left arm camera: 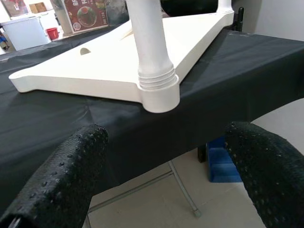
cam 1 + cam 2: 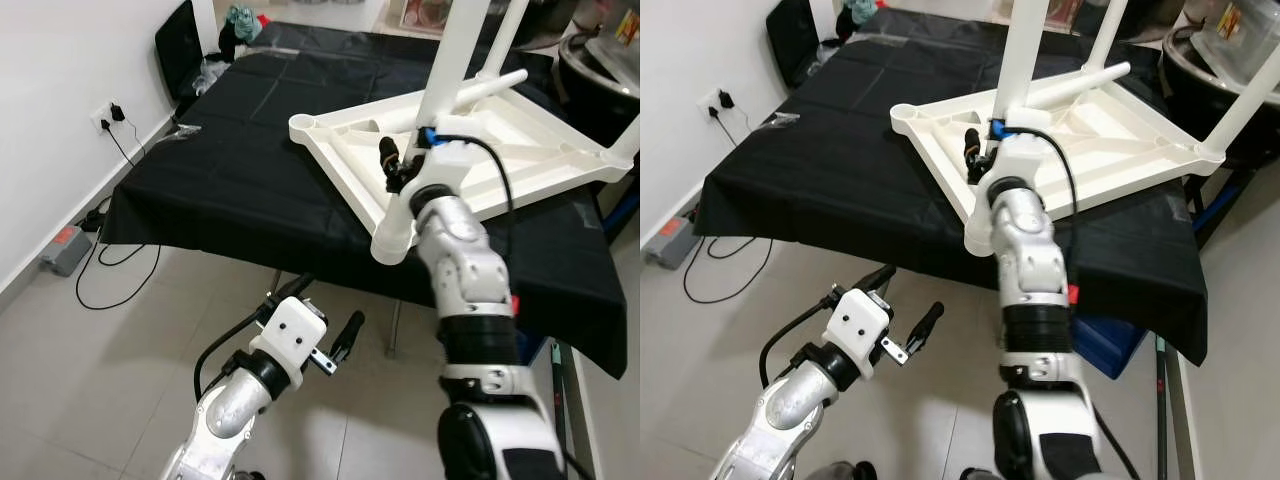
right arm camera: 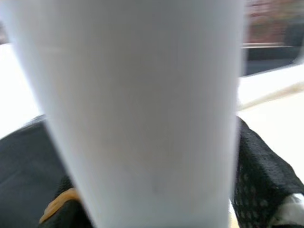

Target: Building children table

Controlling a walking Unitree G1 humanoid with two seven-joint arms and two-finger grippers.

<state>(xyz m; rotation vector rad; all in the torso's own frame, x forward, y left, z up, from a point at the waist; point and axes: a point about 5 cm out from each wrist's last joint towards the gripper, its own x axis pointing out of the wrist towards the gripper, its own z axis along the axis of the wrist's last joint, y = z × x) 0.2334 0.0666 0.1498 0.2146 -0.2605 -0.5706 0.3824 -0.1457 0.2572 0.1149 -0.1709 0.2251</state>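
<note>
Right gripper (image 2: 408, 160) closes its black fingers around an upright white table leg (image 2: 455, 50) screwed into the near corner of the upside-down white tabletop (image 2: 520, 150), which lies on a black-covered table (image 2: 230, 170). Left gripper (image 2: 325, 325) hangs below, fingers spread, empty.

This is looking like a lived-in home room: a folding bench (image 2: 230, 200) under a black cloth is standing on pale floor tiles (image 2: 100, 400). A charger is sitting plugged into a wall socket (image 2: 105, 117), its cable (image 2: 95, 275) trailing down, and storage boxes and posters are crowding the far side.
</note>
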